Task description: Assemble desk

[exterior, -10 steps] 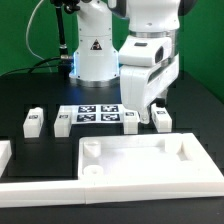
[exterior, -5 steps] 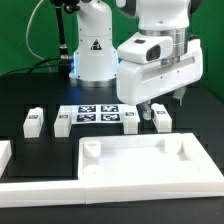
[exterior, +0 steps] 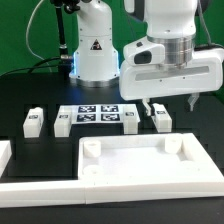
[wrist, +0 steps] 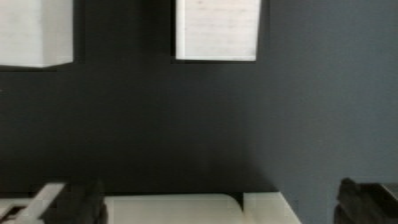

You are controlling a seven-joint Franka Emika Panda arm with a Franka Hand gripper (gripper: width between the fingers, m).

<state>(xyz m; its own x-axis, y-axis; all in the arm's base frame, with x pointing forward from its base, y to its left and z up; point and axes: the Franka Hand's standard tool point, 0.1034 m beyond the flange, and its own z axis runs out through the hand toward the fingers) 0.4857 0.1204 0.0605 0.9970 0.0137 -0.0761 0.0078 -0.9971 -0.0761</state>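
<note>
Above the black tabletop (exterior: pixel 20 100), toward the exterior view's right, your gripper (exterior: pixel 171 104) hangs with its jaws spread wide and nothing between them; just below it stands a short white leg (exterior: pixel 161 119); a second leg (exterior: pixel 130 120) stands beside the marker board (exterior: pixel 95 113); a third leg (exterior: pixel 61 123) and a fourth leg (exterior: pixel 33 122) stand on the board's other side; the desk tray (exterior: pixel 135 143) lies flat nearer the camera, rim up, apart from the legs; a long white rail (exterior: pixel 40 190) runs along its near edge; your wrist view shows two white blocks (wrist: pixel 219 30) you cannot identify.
</note>
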